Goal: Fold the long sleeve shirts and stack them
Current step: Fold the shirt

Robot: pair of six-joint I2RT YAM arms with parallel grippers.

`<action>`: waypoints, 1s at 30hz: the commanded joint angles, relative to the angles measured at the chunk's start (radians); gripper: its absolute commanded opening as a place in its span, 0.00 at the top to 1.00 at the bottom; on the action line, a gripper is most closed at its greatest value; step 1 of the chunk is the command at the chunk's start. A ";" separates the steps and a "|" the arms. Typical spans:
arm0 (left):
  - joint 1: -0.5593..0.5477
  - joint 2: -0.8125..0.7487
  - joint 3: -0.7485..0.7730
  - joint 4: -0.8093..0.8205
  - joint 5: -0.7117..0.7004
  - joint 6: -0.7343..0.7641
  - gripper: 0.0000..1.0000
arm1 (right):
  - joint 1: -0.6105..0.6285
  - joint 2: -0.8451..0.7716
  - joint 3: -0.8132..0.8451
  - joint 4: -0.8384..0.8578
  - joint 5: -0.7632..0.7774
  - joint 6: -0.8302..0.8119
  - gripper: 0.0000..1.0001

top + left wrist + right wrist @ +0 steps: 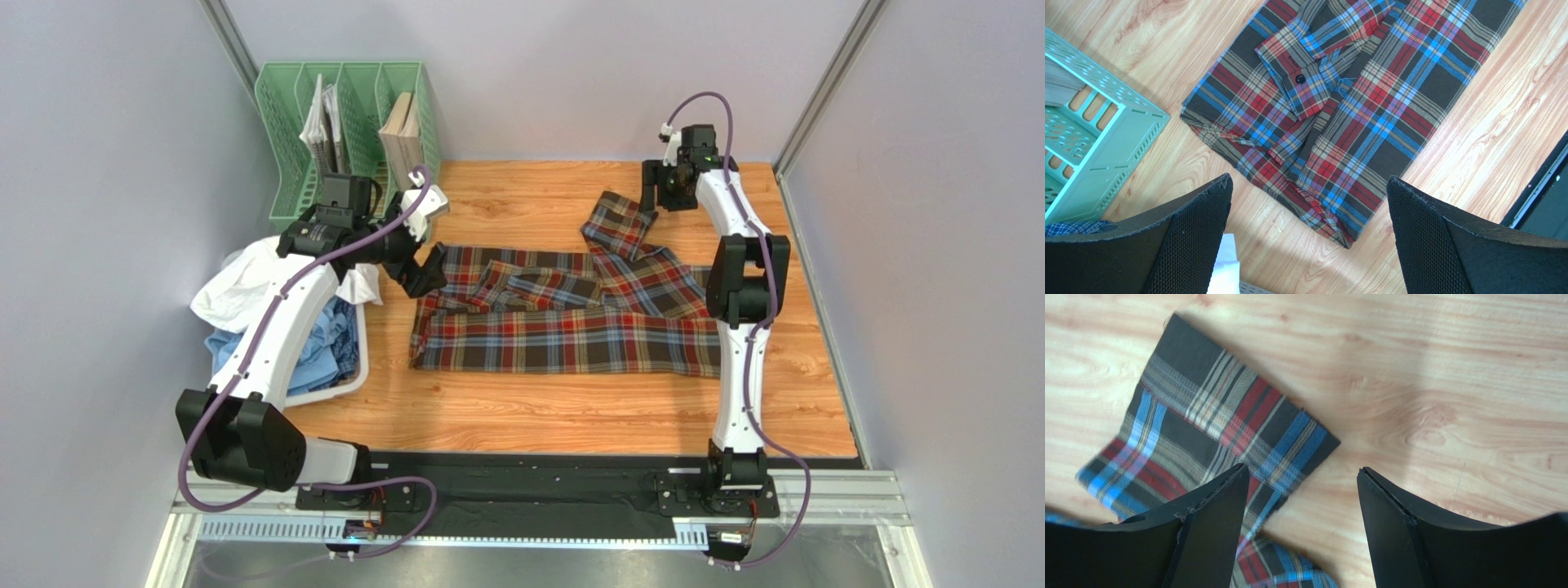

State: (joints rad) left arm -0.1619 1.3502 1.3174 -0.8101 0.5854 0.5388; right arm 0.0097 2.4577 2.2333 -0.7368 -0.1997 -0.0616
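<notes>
Tartan shirt [577,325] flat on wood table [552,417]. Left gripper [423,270] at shirt's 9 o'clock: jaws wide, empty. Right gripper [648,186] above sleeve [620,227] at 1 o'clock: jaws apart, empty.

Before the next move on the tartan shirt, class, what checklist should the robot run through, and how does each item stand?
1. Left gripper open and empty: ok.
2. Right gripper open and empty: ok.
3. Shirt lying on table: ok.
4. Far sleeve folded in: not ok, it sticks out.
5. Right gripper above that sleeve's end: ok.
6. Creases underneath: cannot tell.
</notes>
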 commanded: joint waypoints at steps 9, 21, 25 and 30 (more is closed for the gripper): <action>0.005 0.001 0.019 -0.001 -0.018 0.003 0.01 | 0.027 0.101 0.115 0.059 -0.026 0.095 0.33; 0.007 0.006 0.040 0.011 -0.050 -0.016 0.01 | 0.015 -0.073 0.024 0.031 -0.155 0.022 1.00; 0.005 -0.008 0.031 0.026 -0.045 -0.039 0.01 | 0.009 -0.325 -0.151 0.094 -0.230 -0.009 1.00; 0.005 -0.040 -0.012 0.061 -0.027 -0.086 0.01 | 0.036 -0.601 -0.299 0.096 -0.267 -0.040 1.00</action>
State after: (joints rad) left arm -0.1619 1.3624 1.3167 -0.7982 0.5331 0.5056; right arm 0.0238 2.1246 1.9781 -0.6987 -0.3962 -0.0544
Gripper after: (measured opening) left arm 0.992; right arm 0.006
